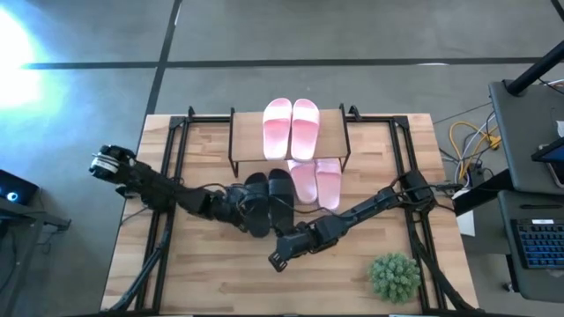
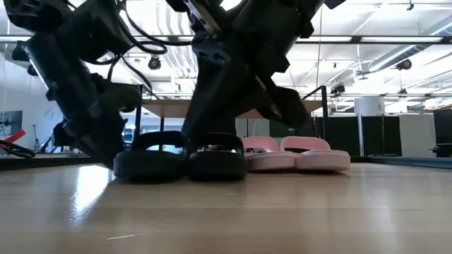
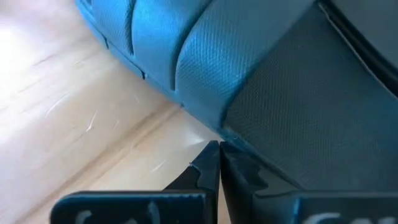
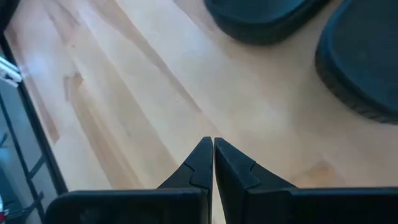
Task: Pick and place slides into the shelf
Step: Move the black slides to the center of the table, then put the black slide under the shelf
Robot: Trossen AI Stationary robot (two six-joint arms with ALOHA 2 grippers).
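Pink and black slides number six in all: four light pink, two black. One pink pair (image 1: 292, 128) lies on the shelf (image 1: 244, 139) top board. A second pink pair (image 1: 316, 182) sits on the wooden surface (image 1: 211, 273) just in front, partly under the shelf. Both black slides (image 1: 269, 199) stand side by side beside them. Left gripper (image 3: 219, 163) touches a black slide's edge, fingers pressed together. Right gripper (image 4: 213, 163) hovers near the black heels, fingers also closed. One green plant ball (image 1: 394, 276) rests apart.
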